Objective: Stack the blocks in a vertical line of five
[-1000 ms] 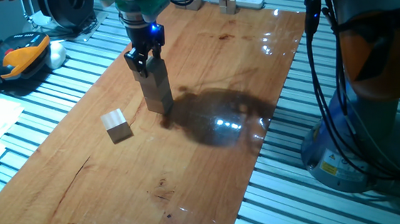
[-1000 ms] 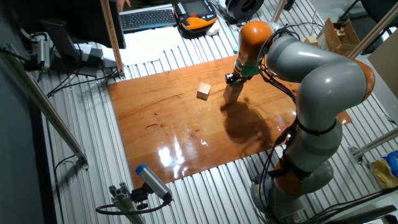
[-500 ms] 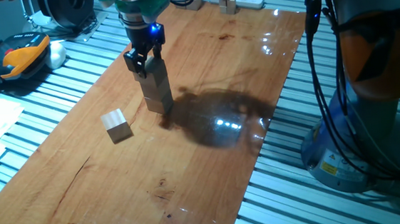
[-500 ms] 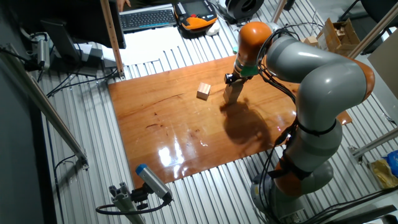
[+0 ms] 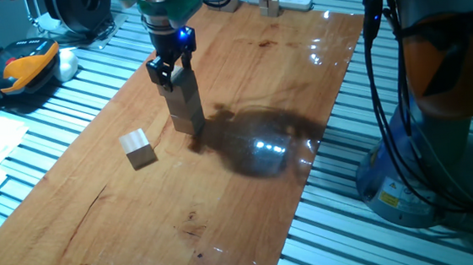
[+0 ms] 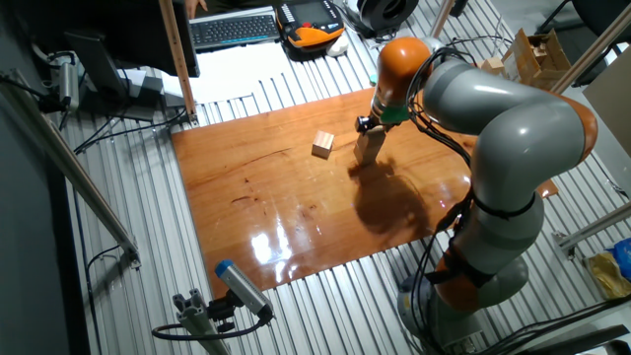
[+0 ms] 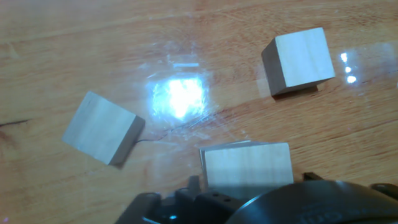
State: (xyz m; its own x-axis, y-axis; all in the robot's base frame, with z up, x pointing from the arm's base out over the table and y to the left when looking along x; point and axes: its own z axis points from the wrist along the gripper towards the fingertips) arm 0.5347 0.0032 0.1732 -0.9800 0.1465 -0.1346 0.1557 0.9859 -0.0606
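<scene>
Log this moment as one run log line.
gripper: at top of stack, grip unclear | loose block: on table beside it | state: stacking unfinished

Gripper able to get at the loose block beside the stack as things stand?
Probably yes. The loose block sits alone on open wood, apart from the stack, nothing over it. The gripper is at the stack's top and should lift clear first.

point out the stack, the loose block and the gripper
stack [image 5: 187, 111], one fixed view, its front face
loose block [image 5: 137, 148], one fixed view, its top face
gripper [image 5: 167, 73], one fixed view, between the fingertips
</scene>
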